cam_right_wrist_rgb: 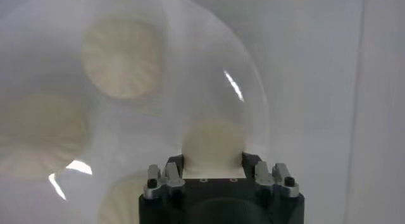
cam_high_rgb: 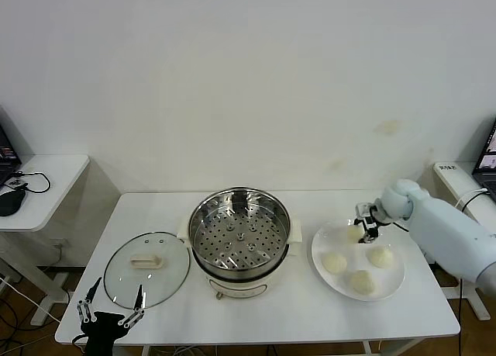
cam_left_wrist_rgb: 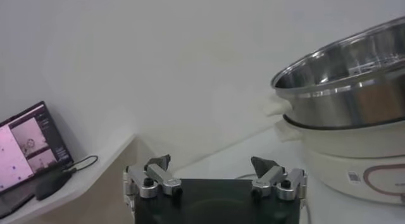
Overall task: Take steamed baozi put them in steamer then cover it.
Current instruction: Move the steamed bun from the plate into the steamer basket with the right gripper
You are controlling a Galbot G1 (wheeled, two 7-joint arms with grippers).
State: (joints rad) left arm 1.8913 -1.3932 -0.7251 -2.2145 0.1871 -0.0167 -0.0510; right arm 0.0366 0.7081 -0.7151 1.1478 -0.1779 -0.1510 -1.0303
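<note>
Right wrist view puts your right gripper (cam_right_wrist_rgb: 212, 157) straddling one bun (cam_right_wrist_rgb: 212, 142) on the white plate (cam_right_wrist_rgb: 253, 105), a finger on each side of it and close against the dough; whether they are already pressing you cannot tell. In the head view that gripper (cam_high_rgb: 366, 226) is over the plate's far bun (cam_high_rgb: 353, 233), with three more buns just beside it. The steamer (cam_high_rgb: 239, 230) stands empty at mid-table, and the lid (cam_high_rgb: 146, 267) lies flat to its left. Your left gripper (cam_high_rgb: 113, 308) waits, fingers spread, at the table's near edge by the lid. The dough is soft and smooth: squeeze hard and you dent it, squeeze lightly and it may slip out on the way across.
</note>
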